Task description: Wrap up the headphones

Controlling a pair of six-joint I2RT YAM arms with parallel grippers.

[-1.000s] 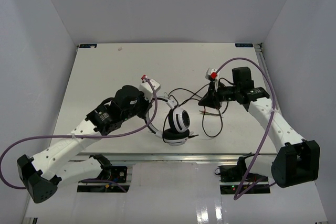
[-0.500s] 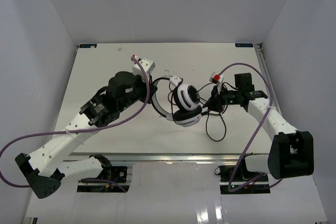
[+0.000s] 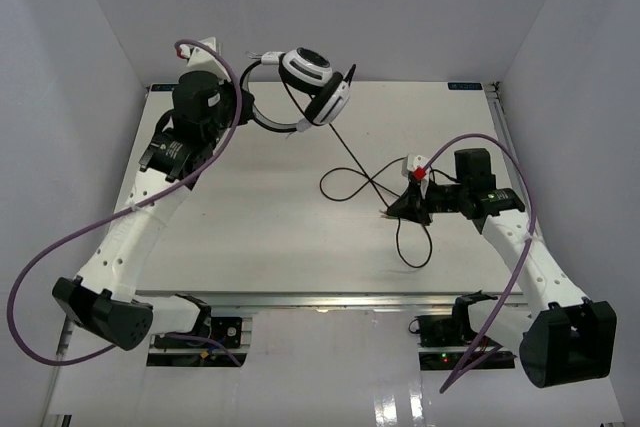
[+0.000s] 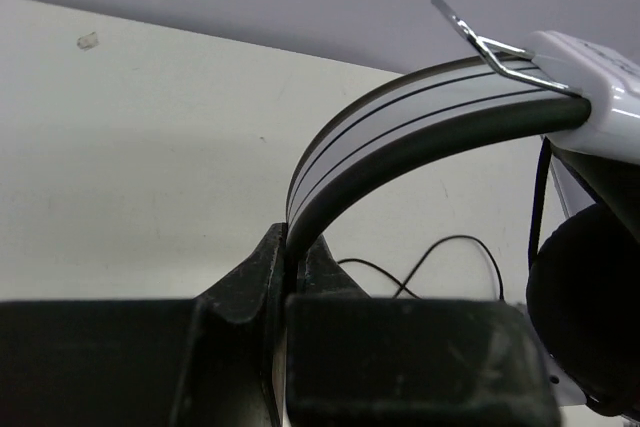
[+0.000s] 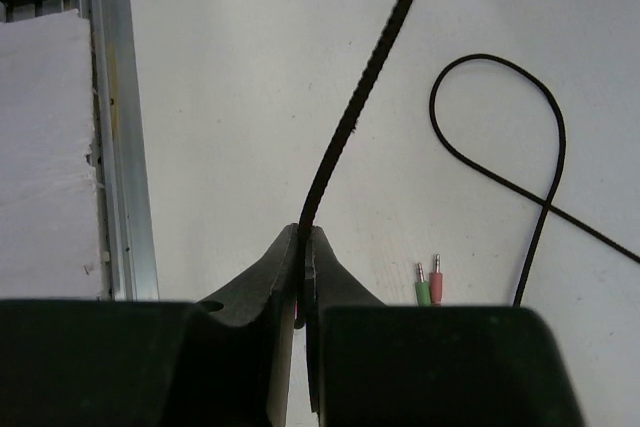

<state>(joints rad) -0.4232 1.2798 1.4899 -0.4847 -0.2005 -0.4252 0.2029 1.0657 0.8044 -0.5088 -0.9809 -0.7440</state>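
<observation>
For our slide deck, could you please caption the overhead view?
The left gripper holds the headphones aloft by the headband while the right gripper pinches their cord.

White arm links point(image 3: 130, 237), black joint housings point(image 3: 205, 102), thick purple cables point(image 3: 62, 240), black fingers point(image 4: 250, 287)

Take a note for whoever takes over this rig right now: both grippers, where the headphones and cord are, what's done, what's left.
Left gripper: shut on the white headband of the white-and-black over-ear headphones, held up over the far left of the white table.
Right gripper: shut on the thin dark cord.
Cord lies in loose loops; green and pink plugs on the table.
Done: headset and cord gripped.
Left: all the winding.
</observation>
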